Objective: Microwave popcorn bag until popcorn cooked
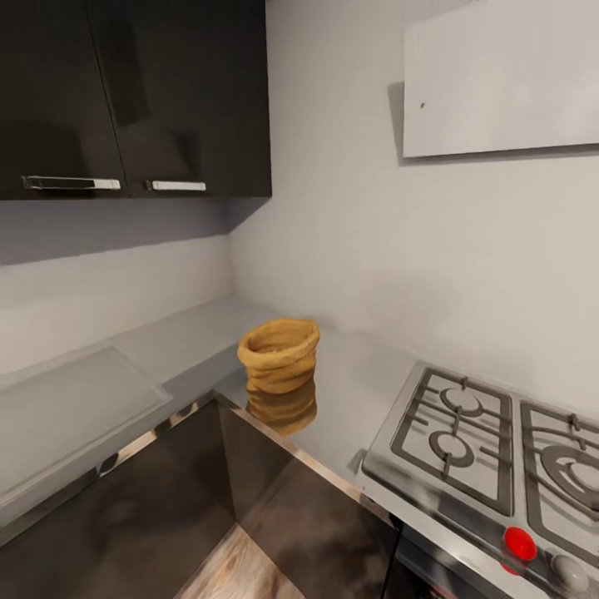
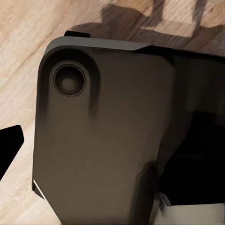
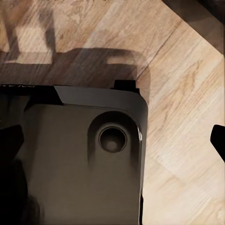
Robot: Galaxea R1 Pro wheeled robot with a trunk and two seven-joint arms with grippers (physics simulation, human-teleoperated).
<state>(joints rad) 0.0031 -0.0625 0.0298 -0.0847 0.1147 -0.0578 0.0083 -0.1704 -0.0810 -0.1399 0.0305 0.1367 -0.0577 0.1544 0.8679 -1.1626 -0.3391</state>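
Standing near the bench (image 1: 358,391) edge, the popcorn bag (image 1: 279,356) could be pushed off by a careless reach — end effector states cannot be told.

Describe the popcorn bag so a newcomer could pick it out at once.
Find the long grey reflective countertop running along the pale wall, left of the steel gas hob. Near its front edge by the inner corner stands a squat mustard-brown sack with a rolled rim. It is the lone soft, wrinkled, warm-coloured item there.

Both wrists over dark base (image 2: 108,140).
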